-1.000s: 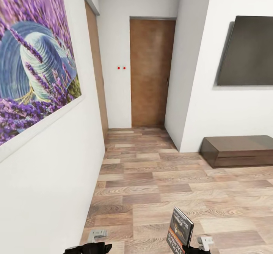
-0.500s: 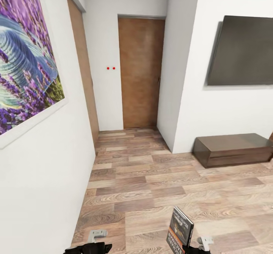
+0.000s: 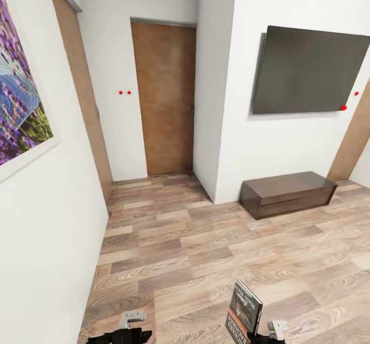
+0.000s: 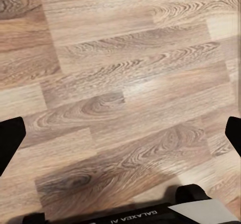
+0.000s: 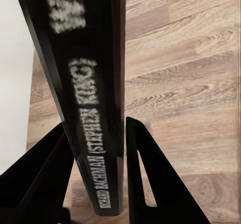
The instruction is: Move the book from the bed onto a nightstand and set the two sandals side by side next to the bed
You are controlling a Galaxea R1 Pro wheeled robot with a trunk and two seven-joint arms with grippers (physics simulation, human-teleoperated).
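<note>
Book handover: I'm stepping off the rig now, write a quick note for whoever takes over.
Right end effector: shut on the book, held upright, spine between the fingers.
Left end effector: open, holding nothing, over the wood floor.
The head view faces a door, the wall TV and the long TV bench. That bench is not a nightstand.
Done: book picked up.
Left: find a nightstand and set the book on it, then place both sandals side by side next to the bed.
</note>
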